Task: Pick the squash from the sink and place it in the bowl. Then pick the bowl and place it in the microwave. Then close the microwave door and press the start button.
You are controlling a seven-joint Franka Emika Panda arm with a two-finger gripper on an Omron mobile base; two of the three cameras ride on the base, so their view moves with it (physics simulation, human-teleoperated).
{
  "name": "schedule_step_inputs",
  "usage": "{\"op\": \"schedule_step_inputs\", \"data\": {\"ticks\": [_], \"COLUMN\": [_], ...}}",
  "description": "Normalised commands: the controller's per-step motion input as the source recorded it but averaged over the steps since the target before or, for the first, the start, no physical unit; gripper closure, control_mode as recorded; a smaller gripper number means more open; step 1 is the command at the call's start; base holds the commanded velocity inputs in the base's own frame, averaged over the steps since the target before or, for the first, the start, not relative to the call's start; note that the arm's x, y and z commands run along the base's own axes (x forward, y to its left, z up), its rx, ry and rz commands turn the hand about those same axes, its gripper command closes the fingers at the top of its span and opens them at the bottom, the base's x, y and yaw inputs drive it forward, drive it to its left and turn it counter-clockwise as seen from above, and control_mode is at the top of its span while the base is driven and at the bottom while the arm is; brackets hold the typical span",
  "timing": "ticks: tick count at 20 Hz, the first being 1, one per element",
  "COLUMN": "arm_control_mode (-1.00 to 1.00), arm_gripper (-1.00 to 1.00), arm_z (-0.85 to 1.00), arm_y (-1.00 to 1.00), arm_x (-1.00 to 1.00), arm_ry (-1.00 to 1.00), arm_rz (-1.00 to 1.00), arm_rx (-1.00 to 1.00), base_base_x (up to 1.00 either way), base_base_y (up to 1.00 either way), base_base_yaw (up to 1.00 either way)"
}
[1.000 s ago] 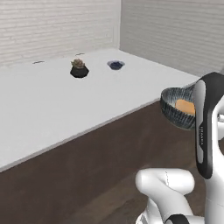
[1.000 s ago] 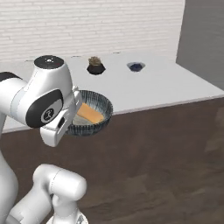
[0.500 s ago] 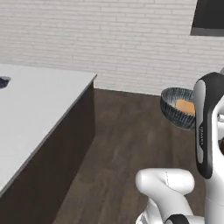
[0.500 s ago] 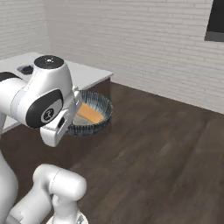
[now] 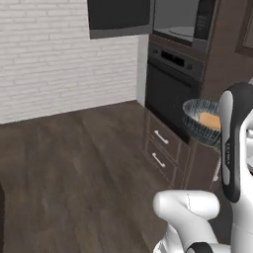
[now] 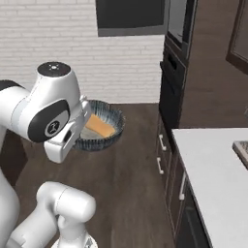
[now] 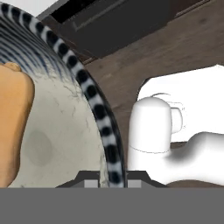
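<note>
a white brick wall [image 5: 59,59] is seen behind a dark wood floor [image 5: 74,163], and a tall brown cabinet column [image 5: 222,44] stands at the right of the left base view. the microwave [image 5: 180,22] is set high in that column with its grey inside and round plate exposed; the microwave door [image 5: 118,17] is swung out to the left as a flat black panel. a black oven [image 5: 170,84] is built in just below the microwave, with two drawers [image 5: 160,148] under it. in the right base view a pale counter [image 6: 218,179] is seen at the lower right, beside the oven.

the bowl [image 6: 99,127] is held up in the air in front of the arm, well apart from the microwave and lower than it. the squash [image 6: 100,126] is seen lying inside the bowl, against its pale inner wall [image 7: 57,144]. in the hand view the bowl's streaked rim [image 7: 94,109] is seen running down between the fingers of the gripper [image 7: 112,177], which is closed on that rim; the squash [image 7: 13,118] fills the left edge.
</note>
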Motion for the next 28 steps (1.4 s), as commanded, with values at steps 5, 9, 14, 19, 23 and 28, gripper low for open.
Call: {"op": "schedule_step_inputs", "data": {"ticks": [5,9,14,19,23,28], "arm_control_mode": [1.0,1.0,1.0,1.0,1.0,1.0], "arm_gripper": [1.0,1.0,1.0,1.0,1.0,1.0], "arm_z": [0.0,0.0,0.0,0.0,0.0,0.0], "arm_y": [0.0,0.0,0.0,0.0,0.0,0.0], "arm_x": [0.0,0.0,0.0,0.0,0.0,0.0], "arm_ry": [0.0,0.0,0.0,0.0,0.0,0.0], "arm_rz": [0.0,0.0,0.0,0.0,0.0,0.0], "arm_rx": [0.0,0.0,0.0,0.0,0.0,0.0], "base_base_x": [0.88,1.0,1.0,1.0,0.83,0.46], "base_base_y": [0.53,0.78,0.57,0.32,0.17,-0.08], "base_base_yaw": [-0.52,-0.31,-0.22,-0.16,-0.12,-0.2]}}
